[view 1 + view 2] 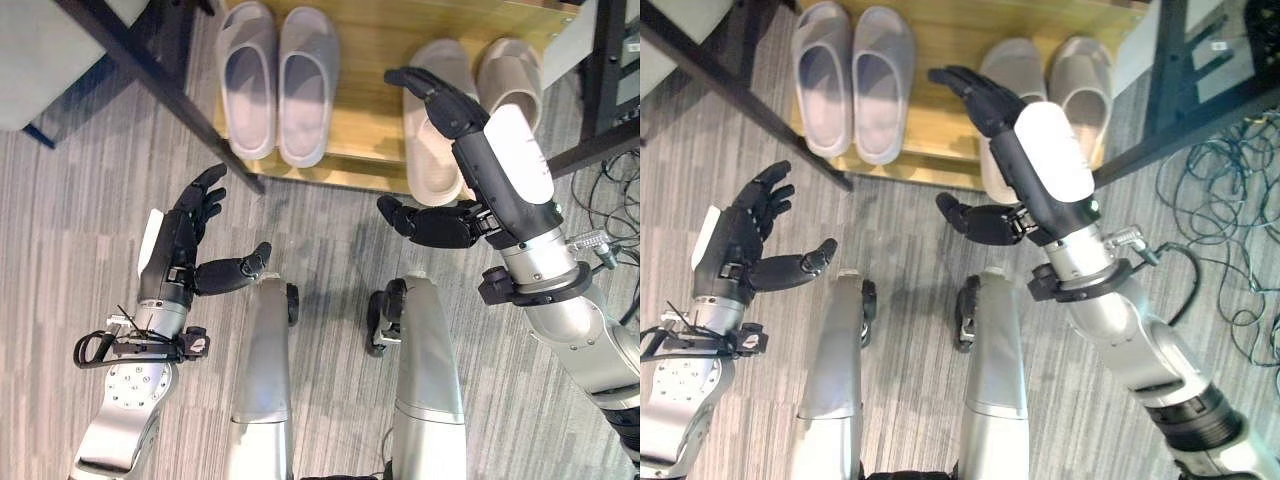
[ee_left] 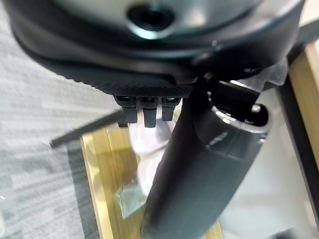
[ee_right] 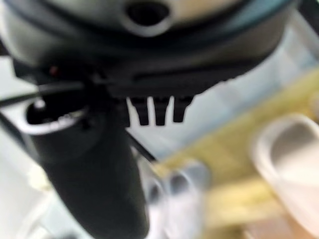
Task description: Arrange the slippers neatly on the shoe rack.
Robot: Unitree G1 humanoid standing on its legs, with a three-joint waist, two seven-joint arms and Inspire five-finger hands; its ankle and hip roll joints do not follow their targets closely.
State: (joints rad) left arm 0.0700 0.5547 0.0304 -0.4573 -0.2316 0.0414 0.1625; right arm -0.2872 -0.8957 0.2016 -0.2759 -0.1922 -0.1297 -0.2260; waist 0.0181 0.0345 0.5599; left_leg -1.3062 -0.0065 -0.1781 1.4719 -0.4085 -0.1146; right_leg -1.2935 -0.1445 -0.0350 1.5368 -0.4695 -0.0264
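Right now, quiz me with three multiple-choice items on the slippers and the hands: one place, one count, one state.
1. Where are the grey slippers?
A. on the carpet
B. on the wooden shelf
C. in the left hand

2. How many slippers are there?
A. two
B. four
C. six

3. How are the right hand's fingers?
A. straight, holding nothing
B. curled round a slipper
C. pinching a cable

Answers: 1 B, both rest on the wood; 2 B, a grey pair plus a beige pair; 3 A, they stretch above a beige slipper.
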